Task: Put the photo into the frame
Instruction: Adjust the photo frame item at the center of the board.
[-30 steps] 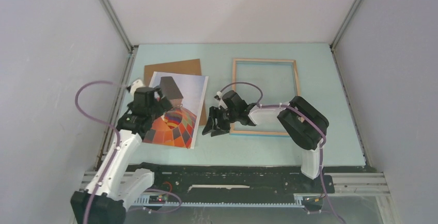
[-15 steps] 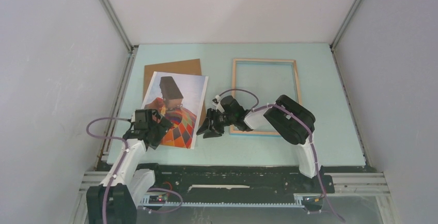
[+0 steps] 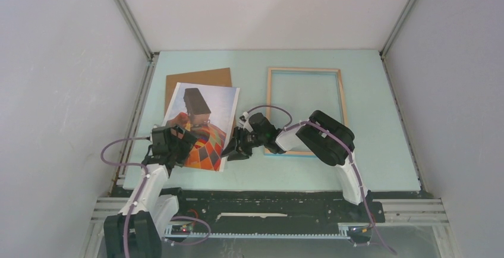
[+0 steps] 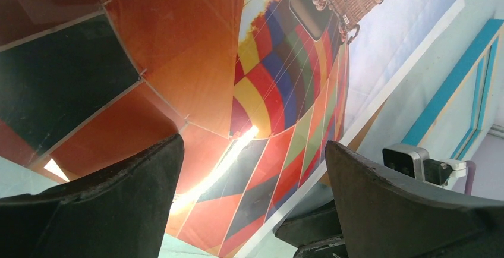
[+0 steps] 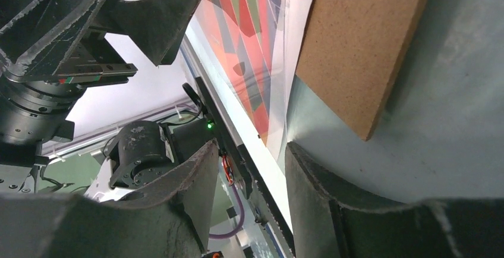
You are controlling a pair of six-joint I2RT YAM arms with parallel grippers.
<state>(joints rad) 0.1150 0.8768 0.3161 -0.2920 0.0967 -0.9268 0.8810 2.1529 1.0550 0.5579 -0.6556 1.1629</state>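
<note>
The photo (image 3: 205,121), a hot-air balloon print with a white border, lies flat on the left of the table, partly over a brown board. To its right lies the frame (image 3: 305,69), light wood side up, its blue edge (image 4: 457,74) showing in the left wrist view. My left gripper (image 3: 181,141) hovers over the photo's near left part, jaws wide open with only the print (image 4: 249,91) between them. My right gripper (image 3: 232,150) sits low at the photo's near right corner. Its jaws stand apart, and the corner (image 5: 267,133) lies just ahead of their gap (image 5: 252,148).
The brown backing board (image 3: 199,78) sticks out from under the photo at the back and along its right edge (image 5: 362,44). Grey walls enclose the table on three sides. A black rail (image 3: 267,201) runs along the near edge.
The left arm has drawn back toward the near edge, and its gripper is now over the photo's near left part. The right gripper has slid left to the photo's corner, its jaws narrowing.
</note>
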